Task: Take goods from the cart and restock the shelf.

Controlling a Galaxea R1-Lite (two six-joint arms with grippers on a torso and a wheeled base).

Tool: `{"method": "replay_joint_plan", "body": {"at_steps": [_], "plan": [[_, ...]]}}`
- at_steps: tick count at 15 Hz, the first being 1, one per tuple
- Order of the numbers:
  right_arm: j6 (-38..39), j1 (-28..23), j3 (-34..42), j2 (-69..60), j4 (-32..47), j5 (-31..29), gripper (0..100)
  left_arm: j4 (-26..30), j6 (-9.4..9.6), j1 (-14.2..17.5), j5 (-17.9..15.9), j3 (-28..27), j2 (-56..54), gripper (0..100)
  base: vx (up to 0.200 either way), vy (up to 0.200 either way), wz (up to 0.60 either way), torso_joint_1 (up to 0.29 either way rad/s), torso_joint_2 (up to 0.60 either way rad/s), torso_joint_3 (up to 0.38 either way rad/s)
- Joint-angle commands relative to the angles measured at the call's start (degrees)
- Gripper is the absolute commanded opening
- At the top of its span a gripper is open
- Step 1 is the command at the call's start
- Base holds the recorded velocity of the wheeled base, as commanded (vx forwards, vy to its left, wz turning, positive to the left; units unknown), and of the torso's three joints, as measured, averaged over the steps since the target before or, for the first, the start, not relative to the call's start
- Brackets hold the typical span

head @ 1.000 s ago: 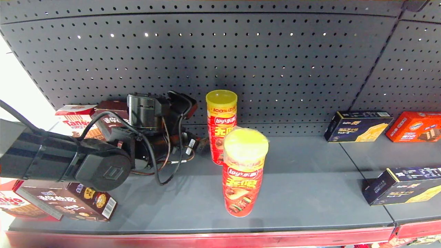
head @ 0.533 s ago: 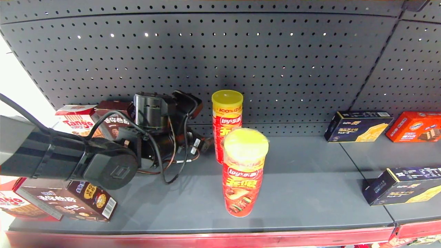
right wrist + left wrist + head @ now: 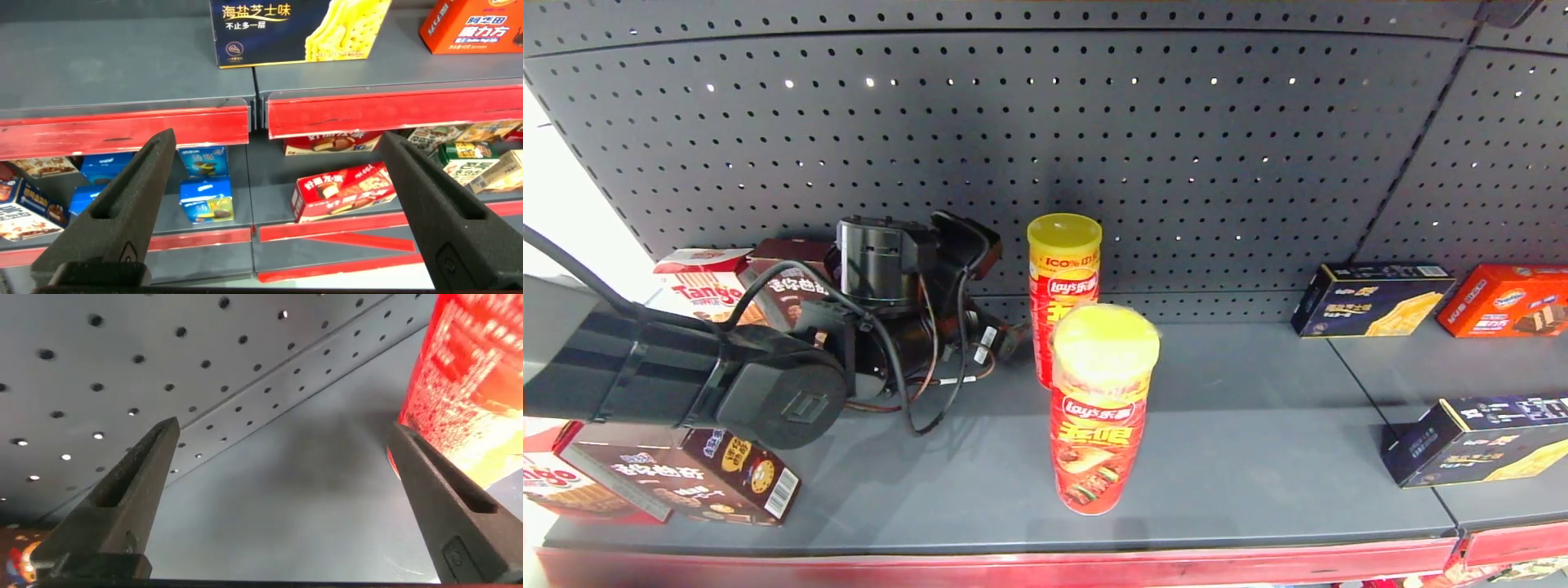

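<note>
The right gripper (image 3: 278, 137) gapes wide facing lower shelves (image 3: 327, 114), while on the shelf (image 3: 1258, 441) the front chip can (image 3: 1101, 408) stands upright, a second can (image 3: 1062, 278) just behind it, and behind-left of it the left gripper (image 3: 1011, 335) is spread wide.

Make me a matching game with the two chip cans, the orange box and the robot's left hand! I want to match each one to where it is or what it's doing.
Things
1. front chip can
2. back chip can
3. orange box
4. left hand

Places or states
A. open, beside the back chip can
B. far right, at the back of the shelf
C. in the middle, close to the pegboard wall
D. in the middle, towards the shelf's front edge

Pairs: 1-D, 2-C, 3-B, 4-A
</note>
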Motion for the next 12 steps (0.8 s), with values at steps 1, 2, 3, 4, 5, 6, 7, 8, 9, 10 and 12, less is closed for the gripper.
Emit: {"method": "replay_joint_plan", "body": {"at_steps": [1, 2, 3, 4, 5, 6, 7, 8, 9, 10, 12], "plan": [[0.0, 0.0, 0.0, 0.1, 0.0, 0.0, 100, 0.3, -0.45, 0.3, 0.0, 0.3, -4.5, 100, 0.0, 0.0, 0.0, 0.0, 0.0, 0.0], [0.0, 0.0, 0.0, 0.1, 0.0, 0.0, 100, 0.0, -0.98, 0.5, 0.0, 0.2, -6.5, 100, 0.0, 0.0, 0.0, 0.0, 0.0, 0.0], [0.0, 0.0, 0.0, 0.1, 0.0, 0.0, 100, 0.0, -1.16, 1.2, 0.0, 0.6, -9.2, 100, 0.0, 0.0, 0.0, 0.0, 0.0, 0.0], [0.0, 0.0, 0.0, 0.1, 0.0, 0.0, 100, -0.1, -2.21, 1.3, 0.0, 2.0, -12.5, 100, 0.0, 0.0, 0.0, 0.0, 0.0, 0.0], [0.0, 0.0, 0.0, 0.1, 0.0, 0.0, 100, -0.4, -3.44, 1.0, 0.0, 3.2, -15.9, 100, 0.0, 0.0, 0.0, 0.0, 0.0, 0.0], [0.0, 0.0, 0.0, 0.1, 0.0, 0.0, 100, -0.6, -4.41, 0.8, 0.1, 4.2, -18.3, 100, 0.0, 0.0, 0.0, 0.0, 0.0, 0.0], [0.0, 0.0, 0.0, 0.1, 0.0, 0.0, 100, -1.1, -5.29, 0.5, 0.0, 7.3, -23.1, 100, 0.0, 0.0, 0.0, 0.0, 0.0, 0.0], [0.0, 0.0, 0.0, 0.1, 0.0, -0.1, 100, -1.2, -5.29, -0.2, 0.0, 12.0, -29.6, 100, 0.0, 0.0, 0.0, 0.0, 0.0, 0.0], [0.0, 0.0, 0.0, 0.1, 0.0, 0.0, 100, -0.7, -5.38, 0.0, 0.0, 16.1, -35.1, 100, 0.0, 0.0, 0.0, 0.0, 0.0, 0.0], [0.0, 0.0, 0.0, 0.1, 0.0, 0.0, 100, -1.1, -5.73, 0.0, 0.2, 20.9, -40.5, 100, 0.0, 0.0, 0.0, 0.0, 0.0, 0.0], [0.0, 0.0, 0.0, 0.1, 0.0, 0.0, 100, -0.3, -5.81, -0.3, 0.1, 28.2, -54.6, 100, 0.0, 0.0, 0.0, 0.0, 0.0, 0.0]]}}
